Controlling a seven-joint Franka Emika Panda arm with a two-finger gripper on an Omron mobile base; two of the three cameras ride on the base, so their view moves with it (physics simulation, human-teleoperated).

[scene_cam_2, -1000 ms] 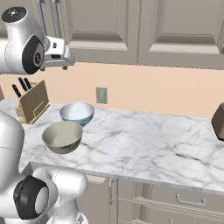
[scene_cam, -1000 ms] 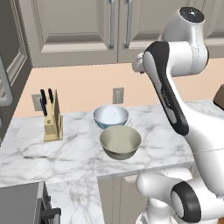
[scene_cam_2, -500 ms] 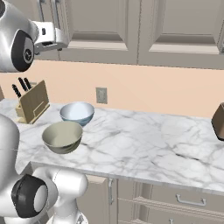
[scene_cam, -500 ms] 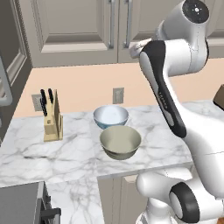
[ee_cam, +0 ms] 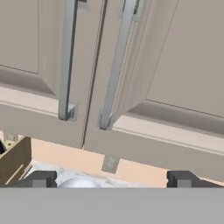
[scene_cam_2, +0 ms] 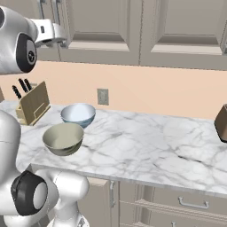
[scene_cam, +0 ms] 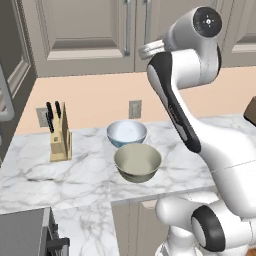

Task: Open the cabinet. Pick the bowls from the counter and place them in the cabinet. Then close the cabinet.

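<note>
The cabinet (ee_cam: 144,78), doors shut, faces the wide-spread jaws, handles (ee_cam: 114,65) centred between them.

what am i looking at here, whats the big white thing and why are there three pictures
The big white thing is a robot arm in a simulated kitchen. Two pictures come from cameras on its base, behind it to left and right. The third comes from a camera on its hand, where the gripper stands open and holds nothing, facing the two bar handles of the closed cabinet. On the marble counter sit a pale blue-white bowl and an olive-beige bowl, with a knife block to one side.
</note>
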